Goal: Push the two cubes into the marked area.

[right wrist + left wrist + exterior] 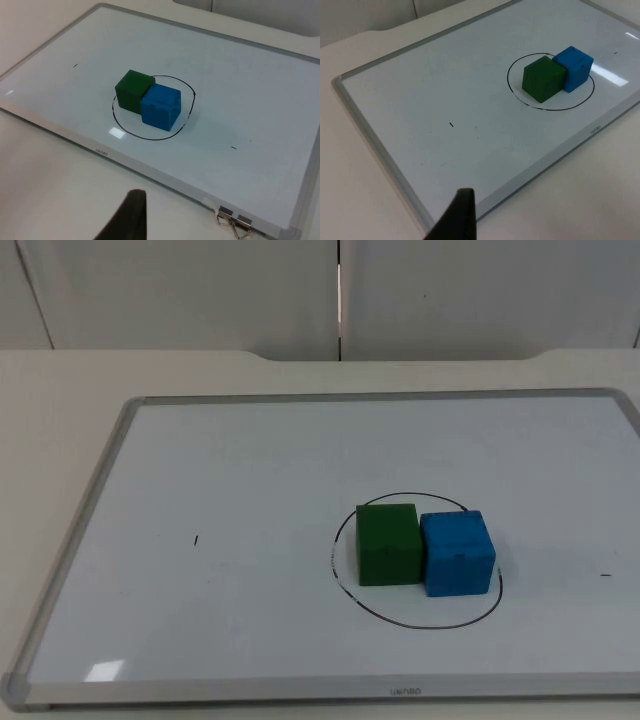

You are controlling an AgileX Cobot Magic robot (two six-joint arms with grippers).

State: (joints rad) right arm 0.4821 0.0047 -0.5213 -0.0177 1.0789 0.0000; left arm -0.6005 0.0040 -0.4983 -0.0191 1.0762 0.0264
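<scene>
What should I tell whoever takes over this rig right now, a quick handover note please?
Left end effector: back off the whiteboard at its near edge, waiting.
Right end effector: also off the board at the near edge, waiting.
Green cube and blue cube: side by side, touching, inside the drawn circle; blue sits close to the line.
Done: both cubes appear in the marked area.
Left: probably nothing; check blue's edge against the line.

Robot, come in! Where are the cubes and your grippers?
Green cube and blue cube touching, inside black circle on whiteboard. Both grippers back off the board. Nothing in the way.
</scene>
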